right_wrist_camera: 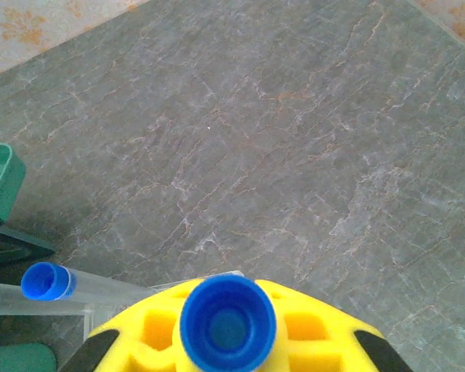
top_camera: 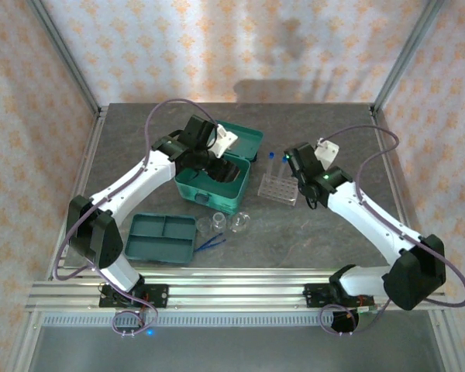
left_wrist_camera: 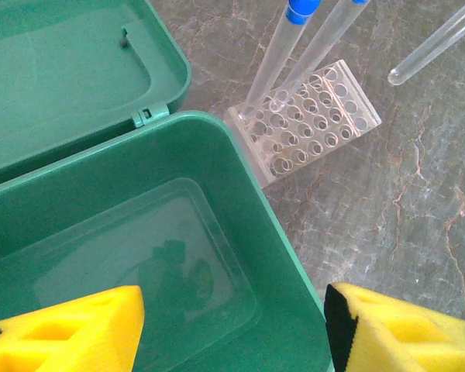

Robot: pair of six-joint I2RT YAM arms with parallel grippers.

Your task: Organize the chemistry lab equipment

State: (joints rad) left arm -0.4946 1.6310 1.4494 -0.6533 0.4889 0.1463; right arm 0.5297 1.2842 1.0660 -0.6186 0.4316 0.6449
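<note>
Test tube: gripped by right tool, just beside rack holding 2 tubes; cap faces wrist lens, long axis running away, body hidden behind cap. Left tool: fingers apart, over case.

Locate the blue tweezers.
In the top external view, the blue tweezers lie flat on the table, just right of the teal divided tray and on the near side of the three glass vessels.
</note>
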